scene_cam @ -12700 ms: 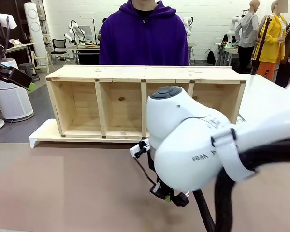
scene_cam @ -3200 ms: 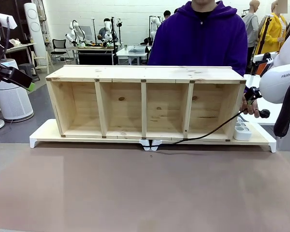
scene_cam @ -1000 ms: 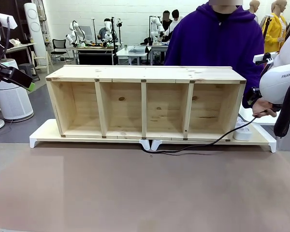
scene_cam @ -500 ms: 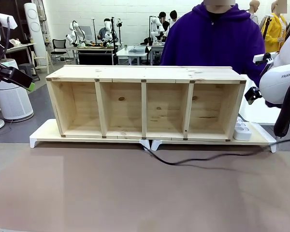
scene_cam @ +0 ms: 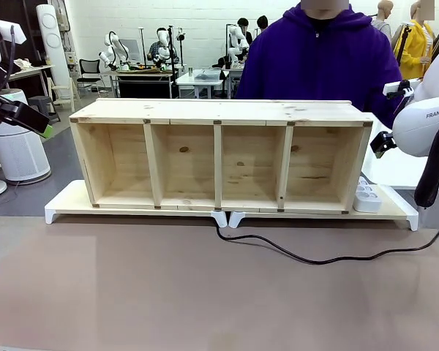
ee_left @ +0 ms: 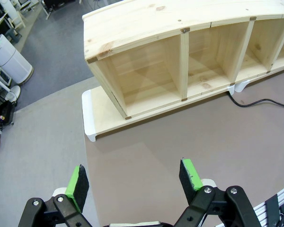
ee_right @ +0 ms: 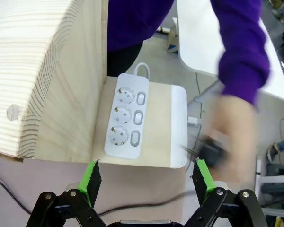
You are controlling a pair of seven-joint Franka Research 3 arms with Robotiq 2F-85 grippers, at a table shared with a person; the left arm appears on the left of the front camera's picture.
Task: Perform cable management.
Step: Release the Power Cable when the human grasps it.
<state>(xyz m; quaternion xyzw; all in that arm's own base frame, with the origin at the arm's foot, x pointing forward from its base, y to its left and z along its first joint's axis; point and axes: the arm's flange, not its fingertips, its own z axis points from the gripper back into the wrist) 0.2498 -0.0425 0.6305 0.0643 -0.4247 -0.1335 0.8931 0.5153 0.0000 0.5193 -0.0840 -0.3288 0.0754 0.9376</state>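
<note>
Honestly, cable's just sprawled on the worktop

So the cable (scene_cam: 314,257) runs from under the middle of the wooden shelf (scene_cam: 219,153), sags across the brown worktop (scene_cam: 168,292) and heads off toward the right edge of the frame. Right claw (ee_right: 144,177) is spread wide, grasping nothing, above the white power strip (ee_right: 128,116); a blurry hand (ee_right: 229,137) sits near it, lower right. Left claw (ee_left: 132,177) is released too, upper left of the front view.

The cable (scene_cam: 329,257) is running off the front view's right edge, its far end cut off. In the right wrist view, the person's hand (ee_right: 227,130) is appearing motion-blurred; the dark object it is gripping is the cable's plug.
</note>
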